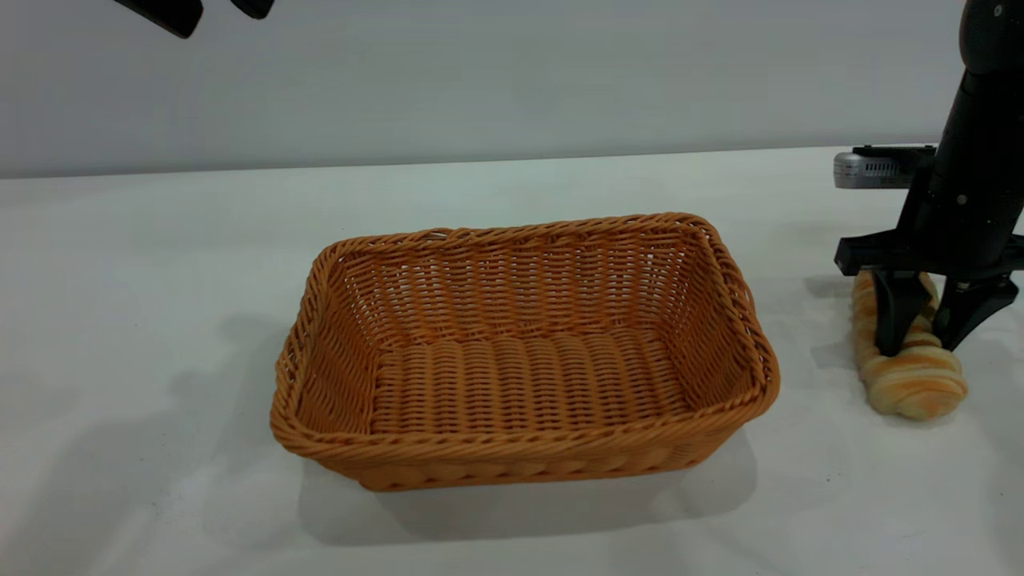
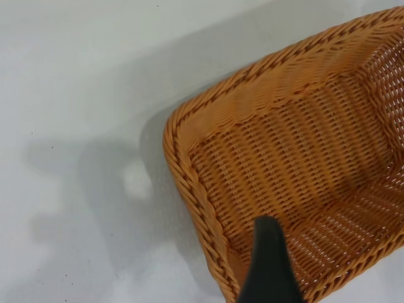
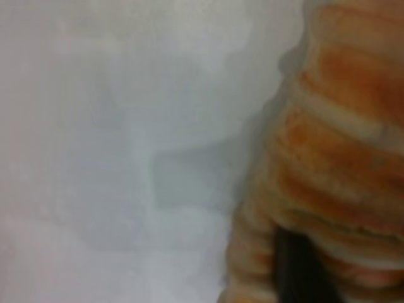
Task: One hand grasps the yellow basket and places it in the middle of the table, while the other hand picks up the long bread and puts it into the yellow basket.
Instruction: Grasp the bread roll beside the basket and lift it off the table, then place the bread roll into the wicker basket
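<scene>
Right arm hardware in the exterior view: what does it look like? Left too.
The right arm is glossy black and tubular, ending in a flat black crossbar. The right gripper has two black tapering fingers. A grey, vented camera module sticks out sideways. No cables or markings are visible. Of the left gripper, only two black tips show.
</scene>
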`<state>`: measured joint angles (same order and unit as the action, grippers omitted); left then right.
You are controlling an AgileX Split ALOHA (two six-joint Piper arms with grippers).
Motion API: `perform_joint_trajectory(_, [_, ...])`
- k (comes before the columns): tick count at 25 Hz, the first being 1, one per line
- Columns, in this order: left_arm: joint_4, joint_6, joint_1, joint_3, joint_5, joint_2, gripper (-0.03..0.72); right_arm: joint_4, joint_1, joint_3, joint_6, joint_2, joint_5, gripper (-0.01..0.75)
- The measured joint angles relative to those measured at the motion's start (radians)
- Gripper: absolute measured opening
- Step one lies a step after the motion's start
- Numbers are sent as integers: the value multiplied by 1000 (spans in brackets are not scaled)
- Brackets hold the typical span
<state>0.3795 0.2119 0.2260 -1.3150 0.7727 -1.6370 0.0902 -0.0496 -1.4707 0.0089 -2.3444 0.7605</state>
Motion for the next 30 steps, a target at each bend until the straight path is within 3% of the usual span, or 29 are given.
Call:
perform_joint_trajectory(3, [0, 0, 0, 0, 0, 0, 585, -10, 0, 0, 0, -3, 1, 138])
perform_joint_trajectory(5, [0, 1, 0, 0, 0, 0, 585, -23, 0, 0, 0, -3, 5, 66])
perform_joint_trajectory(21, [0, 3, 0, 0, 0, 0, 585, -61, -8, 3, -16, 202, 89, 62])
perform_joint_trajectory(25, [0, 3, 0, 0, 0, 0, 585, -53, -49, 3, -32, 285, 123, 62])
perform_joint_trajectory(30, [0, 3, 0, 0, 0, 0, 585, -34, -151, 4, -44, 358, 138, 58])
